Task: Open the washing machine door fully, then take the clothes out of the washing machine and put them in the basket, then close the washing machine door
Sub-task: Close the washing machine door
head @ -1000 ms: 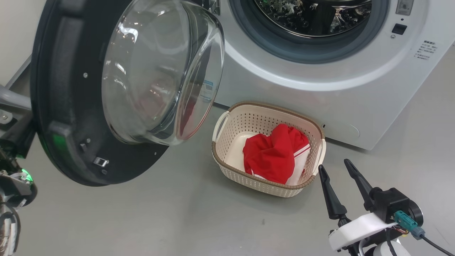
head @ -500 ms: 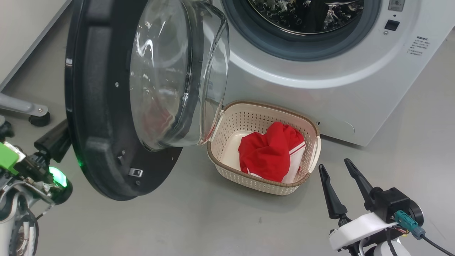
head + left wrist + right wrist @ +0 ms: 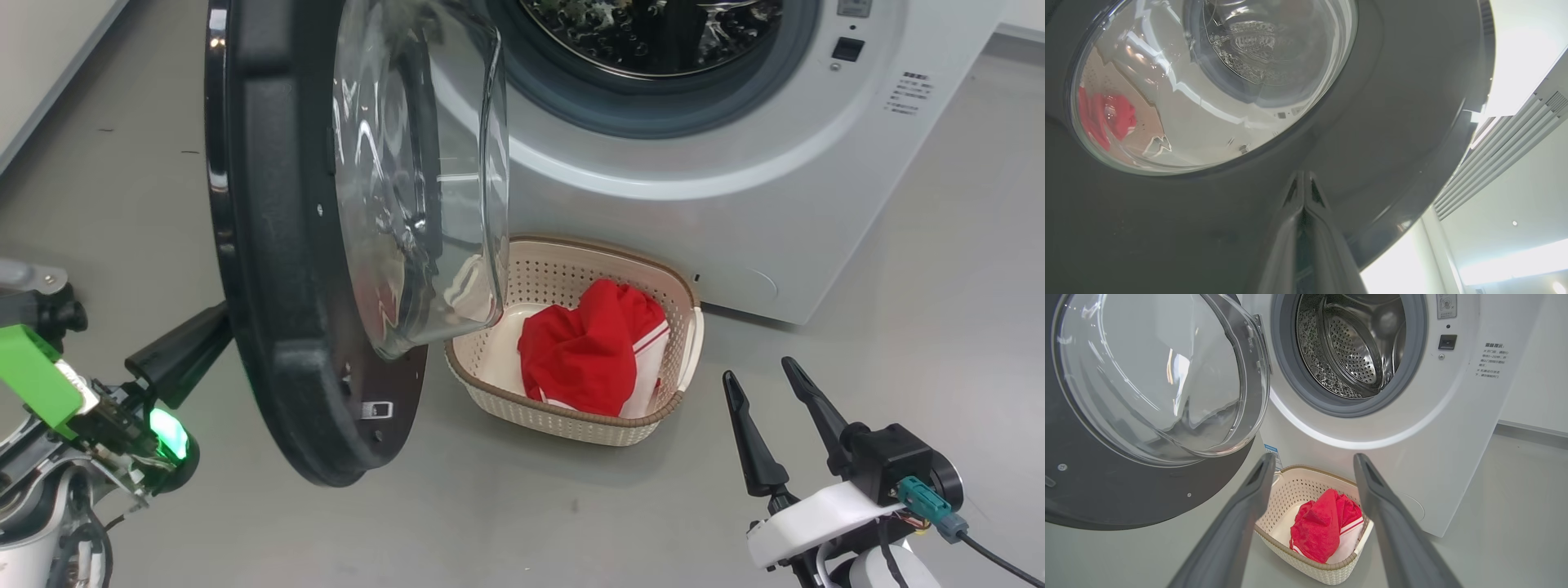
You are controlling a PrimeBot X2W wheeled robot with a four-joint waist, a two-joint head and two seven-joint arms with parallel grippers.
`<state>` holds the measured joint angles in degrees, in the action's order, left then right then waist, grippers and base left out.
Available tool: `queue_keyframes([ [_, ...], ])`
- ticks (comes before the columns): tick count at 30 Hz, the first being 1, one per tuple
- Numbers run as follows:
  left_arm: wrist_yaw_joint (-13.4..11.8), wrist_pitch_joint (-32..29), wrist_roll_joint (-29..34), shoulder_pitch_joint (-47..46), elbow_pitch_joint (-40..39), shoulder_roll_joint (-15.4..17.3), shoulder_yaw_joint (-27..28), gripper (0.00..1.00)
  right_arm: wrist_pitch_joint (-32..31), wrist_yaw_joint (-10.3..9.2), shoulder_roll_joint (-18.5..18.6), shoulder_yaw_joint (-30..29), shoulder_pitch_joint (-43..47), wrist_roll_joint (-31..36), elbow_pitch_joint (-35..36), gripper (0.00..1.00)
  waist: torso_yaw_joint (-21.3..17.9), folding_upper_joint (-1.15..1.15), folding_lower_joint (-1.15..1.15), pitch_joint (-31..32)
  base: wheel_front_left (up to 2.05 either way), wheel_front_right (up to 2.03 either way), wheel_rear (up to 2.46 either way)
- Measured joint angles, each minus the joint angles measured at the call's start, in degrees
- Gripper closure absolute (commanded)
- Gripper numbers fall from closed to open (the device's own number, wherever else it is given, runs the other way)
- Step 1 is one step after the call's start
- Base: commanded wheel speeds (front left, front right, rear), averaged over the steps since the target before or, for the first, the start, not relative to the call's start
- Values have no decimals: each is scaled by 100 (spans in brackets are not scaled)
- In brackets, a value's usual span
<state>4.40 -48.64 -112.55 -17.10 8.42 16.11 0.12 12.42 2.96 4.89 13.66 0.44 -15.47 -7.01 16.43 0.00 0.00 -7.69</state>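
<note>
- The basket (image 3: 563,420) sits on the floor (image 3: 571,506) just in front of the washing machine (image 3: 653,204), with the red clothes (image 3: 584,351) heaped inside it.
- The washing machine door (image 3: 277,245) stands swung out at the basket's left, its glass bowl (image 3: 416,180) overhanging the basket's left end.
- The left gripper (image 3: 1302,183) is on the far side of the door from the basket. Its jaws are pressed together on nothing, tips against the door's black outer face.
- The right gripper (image 3: 758,369) hovers just right of the basket, jaws spread wide and empty.

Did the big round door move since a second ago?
Yes. The washing machine door has swung rightward, toward closing: its glass now overlaps the left end of the basket, where a gap showed between them before.
</note>
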Motion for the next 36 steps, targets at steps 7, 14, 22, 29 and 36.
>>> queue_keyframes([
  [7,20,-180,-7,119,-349,15,-123,100,51,0,-55,46,-54,-4,-18,0,-282,0,0,-8,0,0,0],
  [14,20,-308,12,192,-610,25,-269,100,57,0,-98,111,-131,-21,-30,0,-650,0,0,-44,0,0,0],
  [22,-8,-323,70,216,-780,73,-365,100,109,0,-130,152,-201,-126,-64,0,-1093,0,0,-113,0,0,0],
  [29,-81,-220,100,219,-888,63,-350,100,111,-3,-141,178,-268,-198,-89,0,-1576,0,0,-231,0,0,0],
  [36,-286,-10,109,162,-840,-10,-187,100,154,-9,-156,172,-392,-257,-102,0,-2056,0,0,-390,0,0,0],
])
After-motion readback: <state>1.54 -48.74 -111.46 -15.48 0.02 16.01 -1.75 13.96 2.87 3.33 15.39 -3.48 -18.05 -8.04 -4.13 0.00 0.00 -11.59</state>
